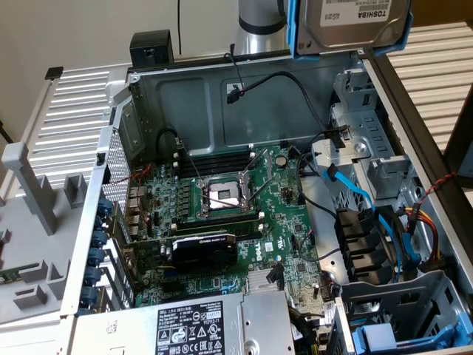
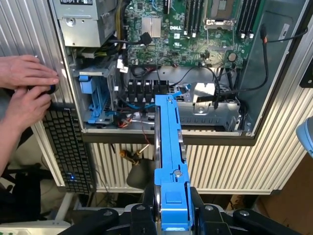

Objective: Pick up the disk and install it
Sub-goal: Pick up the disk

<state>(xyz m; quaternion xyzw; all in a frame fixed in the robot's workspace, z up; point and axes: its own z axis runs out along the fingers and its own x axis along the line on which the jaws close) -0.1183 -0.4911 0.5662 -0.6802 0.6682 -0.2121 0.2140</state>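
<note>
The disk (image 1: 353,22) is off the ground and in the grip. The gripper (image 2: 171,198) has its fingers (image 2: 196,205) closed on either side of the blue carrier frame (image 2: 168,147) at one short end. They stand about half apart, with the frame's thickness filling the gap. In the wrist view the drive is seen edge-on. Its long axis runs straight out from the fingers toward the open computer case (image 1: 222,74) and lines up roughly with the grey drive cage (image 2: 208,105) beyond its far end.

In the exterior view the disk hangs above the case's far rim, toward the exterior view's right. Its labelled face is tilted toward the camera (the Toshiba print reads upside down). The drive cage (image 1: 362,148) lies below it and nearer the camera, well apart from the drive, so nothing is seated yet.

The arm (image 1: 260,26) reaches in from behind the case, its silver link upright beside the disk. The pictures do not show how the wrist bends between that link and the drive.

A second blue carrier (image 1: 384,336) already sits in a bay at the case's near corner. A person's hands (image 2: 24,105) rest outside the case wall by a keyboard (image 2: 68,147), clear of the drive.
</note>
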